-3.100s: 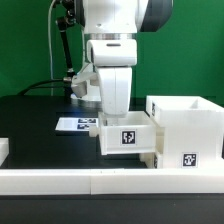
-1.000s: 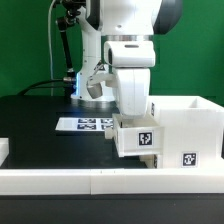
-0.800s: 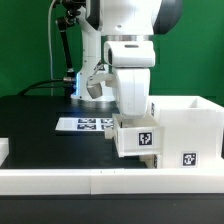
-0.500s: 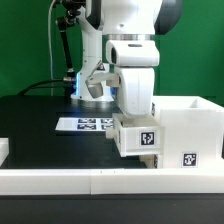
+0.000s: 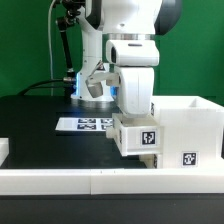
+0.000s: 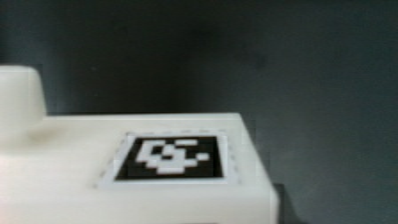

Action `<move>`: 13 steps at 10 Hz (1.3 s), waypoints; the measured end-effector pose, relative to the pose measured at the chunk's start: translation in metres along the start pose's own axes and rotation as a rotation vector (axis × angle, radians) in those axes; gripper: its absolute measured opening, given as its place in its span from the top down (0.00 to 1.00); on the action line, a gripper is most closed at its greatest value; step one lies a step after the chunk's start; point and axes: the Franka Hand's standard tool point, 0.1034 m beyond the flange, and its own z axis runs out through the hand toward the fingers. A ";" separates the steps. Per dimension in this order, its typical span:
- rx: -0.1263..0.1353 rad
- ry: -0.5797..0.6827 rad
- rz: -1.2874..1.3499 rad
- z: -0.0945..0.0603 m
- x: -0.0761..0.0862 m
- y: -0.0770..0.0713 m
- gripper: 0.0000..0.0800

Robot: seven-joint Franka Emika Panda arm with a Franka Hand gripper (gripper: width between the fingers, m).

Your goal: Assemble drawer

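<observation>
Gripper: the gripper (image 5: 134, 122) comes straight down from the arm onto a small white tray; its fingers are hidden behind the wrist housing and the tray, so whether they are clamped or spread cannot be told.
Tray: the tray (image 5: 138, 137) sits directly under the gripper, its tagged face toward the exterior camera, partly slid into the side of the shell that faces the exterior view's left. The wrist view shows its white front face with a black-and-white tag (image 6: 173, 158), blurred, above dark table.
Shell: the tall white shell (image 5: 187, 128), open at the top, stands just to the exterior view's right of the tray and carries its own small tag low on its front face.
Rail: a long white border rail (image 5: 100, 180) runs in front of the shell and tray, closest to the exterior camera.
Marker board: the marker board (image 5: 85, 125) lies flat on the black table (image 5: 35, 125), beyond the tray toward the exterior view's left.
Obstructions: the arm's white body blocks the tray's top and the space behind it; a green backdrop stands behind.
</observation>
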 end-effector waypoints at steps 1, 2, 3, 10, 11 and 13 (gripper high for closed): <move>0.000 0.000 0.001 0.000 0.000 0.000 0.85; 0.000 -0.001 0.002 -0.001 0.000 -0.001 0.68; -0.003 -0.001 0.002 -0.003 0.000 -0.001 0.45; 0.018 -0.046 0.009 -0.052 -0.022 0.026 0.19; 0.027 -0.047 -0.021 -0.053 -0.031 0.036 0.19; 0.047 -0.042 -0.032 -0.042 -0.045 0.050 0.19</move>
